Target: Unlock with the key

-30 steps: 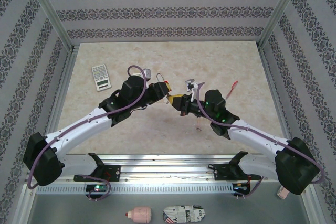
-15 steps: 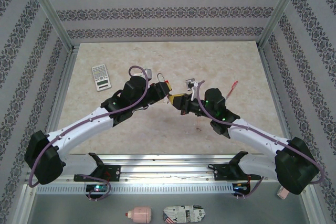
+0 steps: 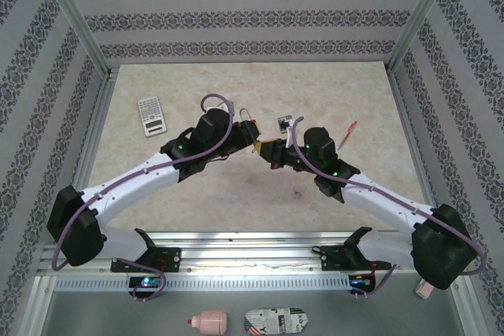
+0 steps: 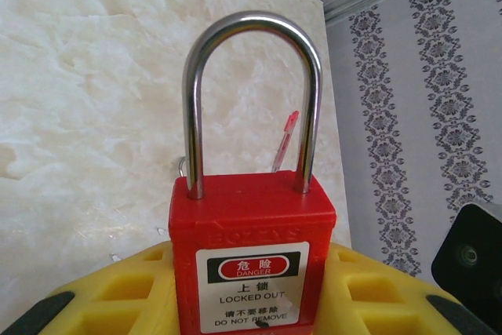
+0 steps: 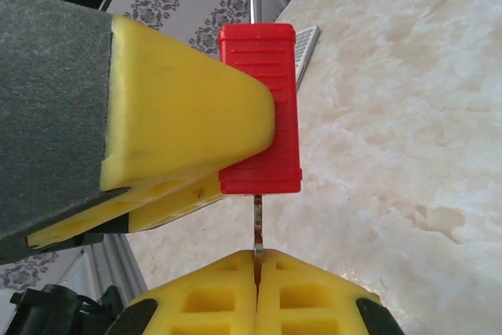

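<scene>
My left gripper [image 4: 251, 307] is shut on a red padlock [image 4: 251, 249] whose label reads "LOCKED OUT". Its steel shackle [image 4: 251, 25] is closed and points away from the wrist. In the right wrist view the padlock [image 5: 263, 107] sits between the left arm's yellow fingers [image 5: 180, 92]. My right gripper [image 5: 257, 276] is shut on a thin metal key [image 5: 256, 225], and the blade's tip meets the padlock's bottom face. From above, the left gripper [image 3: 249, 134] and right gripper [image 3: 273, 150] meet nose to nose over the table's middle.
A calculator [image 3: 152, 116] lies at the table's back left. On the right, a red pen [image 3: 349, 133] lies behind the right arm. A pink bottle [image 3: 209, 321] and a patterned pouch [image 3: 276, 321] sit below the front rail, off the table.
The left arm has shifted slightly right, keeping the padlock close to the right gripper. The right gripper has barely moved. Both grips are unchanged.
</scene>
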`<state>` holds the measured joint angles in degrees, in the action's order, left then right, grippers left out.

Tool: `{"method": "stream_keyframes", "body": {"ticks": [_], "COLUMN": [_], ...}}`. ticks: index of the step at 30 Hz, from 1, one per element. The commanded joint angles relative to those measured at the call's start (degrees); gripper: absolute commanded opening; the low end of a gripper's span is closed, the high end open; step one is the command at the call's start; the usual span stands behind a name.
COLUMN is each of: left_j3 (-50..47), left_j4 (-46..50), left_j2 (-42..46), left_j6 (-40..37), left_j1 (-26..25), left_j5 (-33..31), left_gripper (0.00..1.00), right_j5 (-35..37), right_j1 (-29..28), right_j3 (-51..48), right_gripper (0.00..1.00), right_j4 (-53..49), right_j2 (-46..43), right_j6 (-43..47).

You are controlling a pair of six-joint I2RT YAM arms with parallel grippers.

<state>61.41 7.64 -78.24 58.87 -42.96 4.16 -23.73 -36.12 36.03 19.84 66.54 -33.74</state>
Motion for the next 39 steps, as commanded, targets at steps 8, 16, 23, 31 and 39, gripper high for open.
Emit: {"method": "stream_keyframes", "body": {"ticks": [8, 16, 23, 31, 39], "left_j3": [3.68, 1.68, -4.14, -8.42, -12.42], "left_j4": [8.71, 1.91, -16.41, -32.85, -48.88], "left_j2": [-5.22, -5.18, -0.22, 2.61, 3.07], "left_j6": [-2.21, -2.08, -5.96, -7.88, -4.19], "left_j1": [-6.38, -7.04, -6.10, -2.41, -0.28], "left_j5": [6.26, 8.59, 14.00, 25.60, 35.56], "left_gripper": [0.00, 0.00, 0.00, 0.00, 0.00], "right_j5": [-0.12, -0.74, -6.67, -12.41, -15.51], "right_j1": [-1.48, 1.62, 4.65, 8.16, 9.93], "right_j3": [8.52, 6.39, 3.25, 4.69, 7.44], "right_gripper": [0.00, 0.00, 0.00, 0.00, 0.00], "right_j4": [7.86, 12.02, 21.49, 32.18, 37.21], "right_j2": [-0.43, -1.59, -1.57, 0.68, 4.50], "right_j6": [5.82, 2.00, -6.19, -15.74, -21.73]}}
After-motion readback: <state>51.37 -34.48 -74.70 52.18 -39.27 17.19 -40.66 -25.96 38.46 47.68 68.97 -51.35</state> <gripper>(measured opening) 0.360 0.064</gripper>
